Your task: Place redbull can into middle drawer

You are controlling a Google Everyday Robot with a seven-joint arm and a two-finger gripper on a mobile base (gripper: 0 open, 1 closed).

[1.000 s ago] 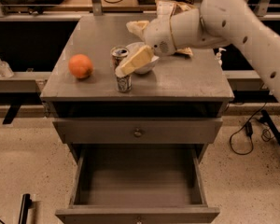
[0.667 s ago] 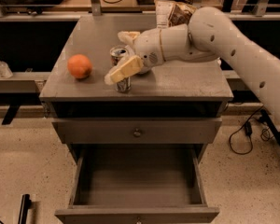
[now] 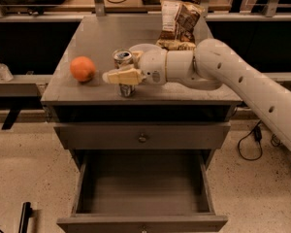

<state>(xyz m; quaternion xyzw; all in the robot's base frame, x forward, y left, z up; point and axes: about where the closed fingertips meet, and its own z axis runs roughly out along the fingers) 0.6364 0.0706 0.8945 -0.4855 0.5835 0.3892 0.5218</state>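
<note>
The redbull can (image 3: 122, 58) stands upright near the front edge of the cabinet top, its silver top showing. My gripper (image 3: 120, 68) has come in from the right and sits right at the can, crossing the front of its body and hiding most of it. The can's base still rests on the top. The middle drawer (image 3: 140, 221) is pulled open below, a wide shallow grey tray with nothing in it.
An orange (image 3: 82, 68) lies just left of the can. A white bowl (image 3: 146, 48) sits behind my gripper, and a chip bag (image 3: 177, 25) stands at the back right. A closed drawer with a round knob (image 3: 143, 138) is above the open one.
My arm has swung left and down, and the gripper has moved from beside the can's top to level with its body. The can has not moved.
</note>
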